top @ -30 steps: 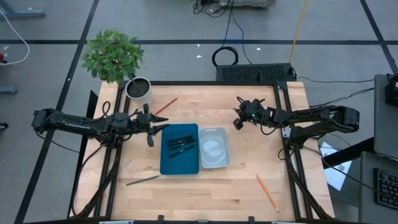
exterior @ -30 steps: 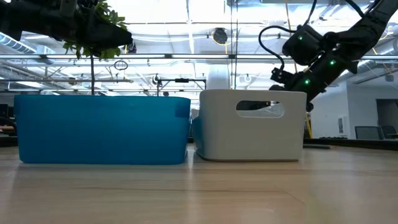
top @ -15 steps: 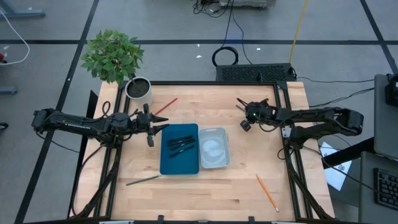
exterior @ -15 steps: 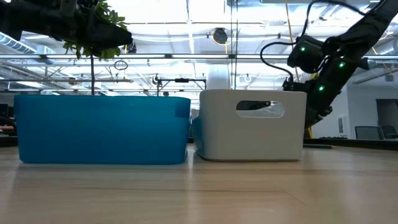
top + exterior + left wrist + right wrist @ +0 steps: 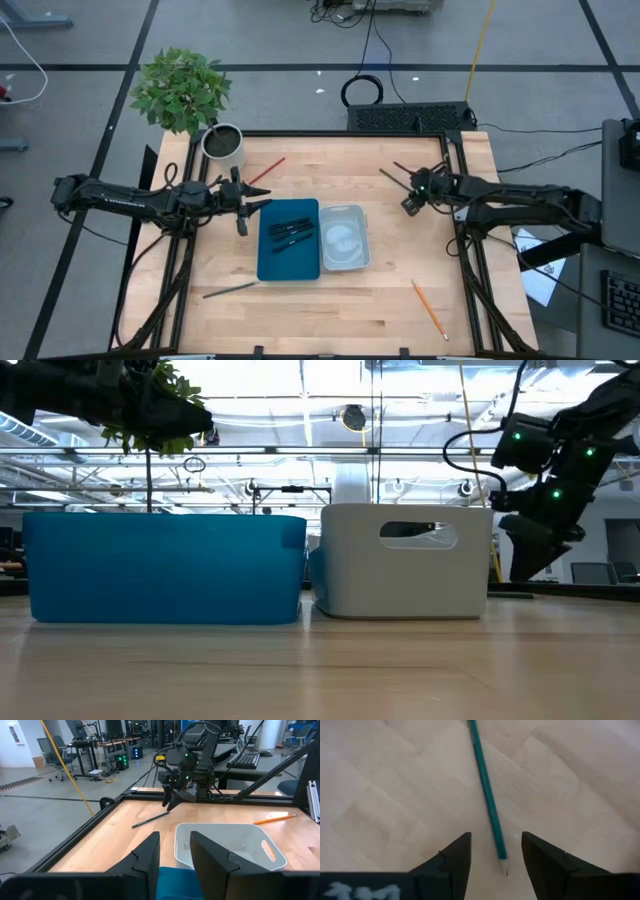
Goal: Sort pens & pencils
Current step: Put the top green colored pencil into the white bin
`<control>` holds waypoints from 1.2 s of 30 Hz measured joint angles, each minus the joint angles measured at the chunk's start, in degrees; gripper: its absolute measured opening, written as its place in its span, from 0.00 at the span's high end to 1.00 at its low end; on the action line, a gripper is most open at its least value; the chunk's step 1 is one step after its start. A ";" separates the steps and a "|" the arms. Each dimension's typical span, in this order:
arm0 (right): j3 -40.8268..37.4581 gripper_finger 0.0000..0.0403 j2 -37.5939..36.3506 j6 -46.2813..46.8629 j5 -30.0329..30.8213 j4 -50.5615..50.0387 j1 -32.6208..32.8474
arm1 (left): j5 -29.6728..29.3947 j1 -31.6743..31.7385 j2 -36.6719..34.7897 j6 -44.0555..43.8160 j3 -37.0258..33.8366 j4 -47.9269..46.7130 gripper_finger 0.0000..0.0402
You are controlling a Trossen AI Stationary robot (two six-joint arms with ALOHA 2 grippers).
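Several black pens (image 5: 290,231) lie in the blue tray (image 5: 270,262), beside the white tray (image 5: 343,262). A dark green pencil (image 5: 487,795) lies flat on the table at the far right. My right gripper (image 5: 495,856) slants down over its tip end, open, one finger on each side, touching nothing. The same pencil (image 5: 151,819) and my right gripper (image 5: 175,800) show in the left wrist view. A red pencil (image 5: 267,170), a grey-green pencil (image 5: 230,290) and an orange pencil (image 5: 430,308) lie loose on the table. My left gripper (image 5: 174,857) waits level at the blue tray's left edge, open.
A potted plant (image 5: 185,95) in a grey pot (image 5: 223,145) stands at the far left corner. Black frame rails (image 5: 455,170) run along the table's edges. Bare wood lies between the white tray and the right rail.
My right gripper has moved toward the table's right edge and slightly toward the near edge, tipping more steeply down. It now hangs low over the green pencil, which shows on the table where the arm had covered it. The left arm has kept still.
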 joint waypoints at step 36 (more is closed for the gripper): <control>-6.96 0.75 1.62 3.01 -14.19 4.36 -5.69 | 0.00 -0.01 -0.02 0.00 0.00 0.00 0.72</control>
